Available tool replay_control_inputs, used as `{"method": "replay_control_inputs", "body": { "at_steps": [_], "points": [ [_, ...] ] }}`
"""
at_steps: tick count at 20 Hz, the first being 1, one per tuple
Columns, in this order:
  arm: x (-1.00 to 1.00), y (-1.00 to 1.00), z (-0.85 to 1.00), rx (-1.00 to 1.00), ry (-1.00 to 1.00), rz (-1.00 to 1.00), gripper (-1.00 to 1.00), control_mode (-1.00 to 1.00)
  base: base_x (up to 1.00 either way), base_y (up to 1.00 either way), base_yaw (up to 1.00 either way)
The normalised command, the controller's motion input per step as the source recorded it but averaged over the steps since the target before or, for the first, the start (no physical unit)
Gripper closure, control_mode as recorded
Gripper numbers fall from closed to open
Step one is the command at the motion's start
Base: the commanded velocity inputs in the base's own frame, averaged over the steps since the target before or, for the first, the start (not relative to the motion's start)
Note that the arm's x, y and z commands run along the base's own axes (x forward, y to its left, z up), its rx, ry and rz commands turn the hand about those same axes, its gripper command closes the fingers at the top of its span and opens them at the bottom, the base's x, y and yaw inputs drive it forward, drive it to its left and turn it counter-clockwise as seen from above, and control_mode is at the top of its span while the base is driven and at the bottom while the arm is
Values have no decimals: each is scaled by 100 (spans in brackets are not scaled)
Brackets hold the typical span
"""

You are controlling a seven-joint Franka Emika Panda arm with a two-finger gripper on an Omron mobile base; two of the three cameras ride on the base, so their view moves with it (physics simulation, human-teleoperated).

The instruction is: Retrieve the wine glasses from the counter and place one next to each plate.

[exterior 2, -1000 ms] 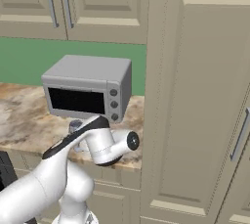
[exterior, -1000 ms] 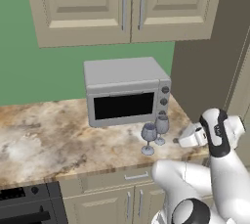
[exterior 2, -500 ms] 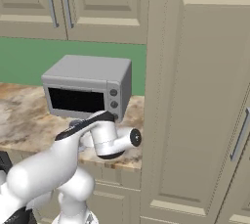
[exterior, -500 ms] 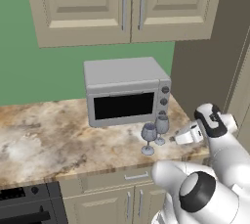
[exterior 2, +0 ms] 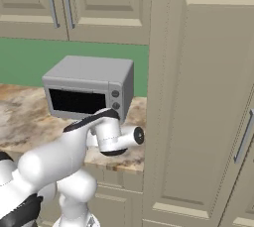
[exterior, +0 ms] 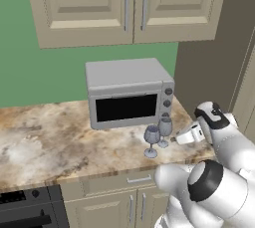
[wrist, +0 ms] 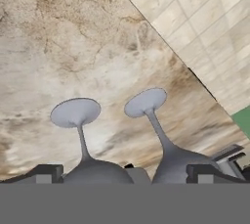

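Observation:
Two grey-blue wine glasses stand upright side by side on the tan marbled counter (exterior: 50, 137), in front of the microwave's right end. The nearer glass (exterior: 151, 140) stands by the counter's front edge, the other glass (exterior: 165, 130) just behind it. My gripper (exterior: 178, 137) hovers low just right of them, open and holding nothing. In the hand view both glasses (wrist: 78, 115) (wrist: 149, 105) appear upside down in the picture, their bowls close in front of the open gripper (wrist: 124, 174), between the lines of its fingertips (wrist: 44, 173). The plates are out of view.
A silver microwave (exterior: 127, 92) sits against the green wall right behind the glasses. Beige upper cabinets (exterior: 129, 3) hang above. A tall beige cabinet (exterior 2: 208, 97) closes off the counter's right end. A black stove (exterior: 25, 212) borders the counter at lower left.
The hand has slid a little left toward the two glasses, and the arm's elbow has swung. The glasses have not moved. The jaws have stayed open.

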Motion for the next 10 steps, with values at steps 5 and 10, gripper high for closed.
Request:
{"method": "replay_control_inputs", "body": {
  "at_steps": [5, 10],
  "points": [
    [0, 13, -25, 0, -8, 0, -100, -100, 0, 0, 0],
    [1, 2, -29, 0, -10, 0, -100, -100, 0, 0, 0]
  ]
}}
